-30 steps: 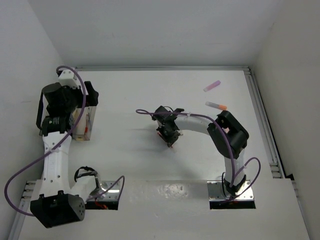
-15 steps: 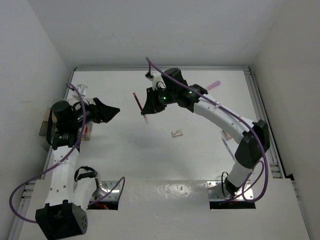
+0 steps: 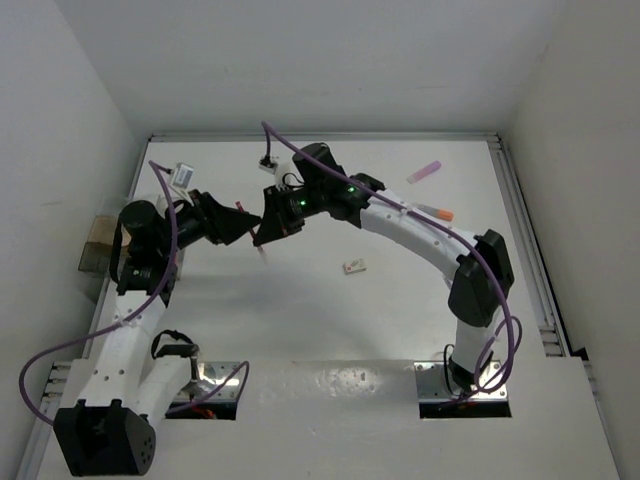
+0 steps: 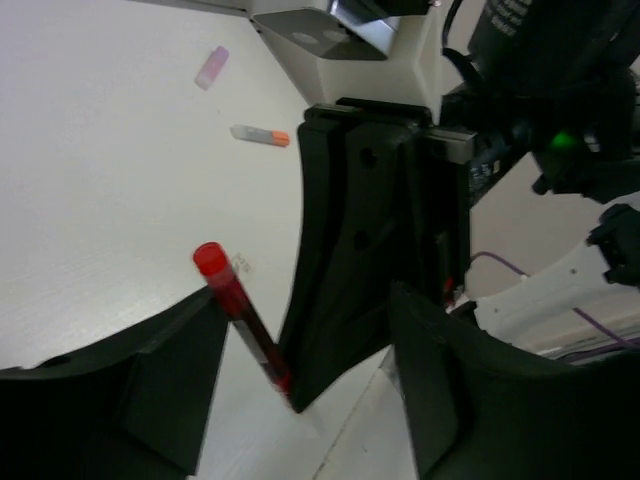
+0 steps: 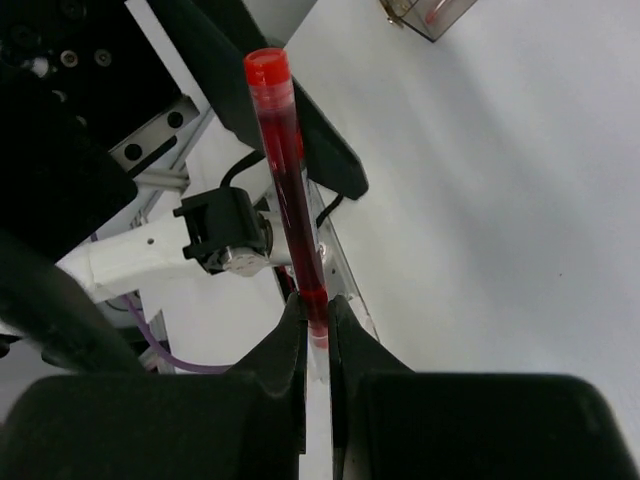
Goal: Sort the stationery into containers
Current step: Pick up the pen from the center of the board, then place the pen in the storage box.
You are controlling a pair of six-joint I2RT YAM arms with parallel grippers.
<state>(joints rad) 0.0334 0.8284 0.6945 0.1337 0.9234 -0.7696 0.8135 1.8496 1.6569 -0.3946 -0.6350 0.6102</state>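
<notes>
Over table, right end effector carried red tube leftward.

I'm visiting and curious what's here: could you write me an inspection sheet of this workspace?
Surface: white tabletop, shiny scuffs on the near strip.
Job's things: thin red tube held by the right tool; short pink marker and whitish tube with an orange cap lie at far right; small whitish block eraser mid-table; clear tan-tinted plastic bin at the left edge, partly behind the left arm.
Clutter: nothing seen.
Tools: right tool shut on the red tube; left tool open, close beside it.
Cables: purple cables loop along both arms.
Surroundings: plain white walls on three sides; metal rail along the right edge.
</notes>
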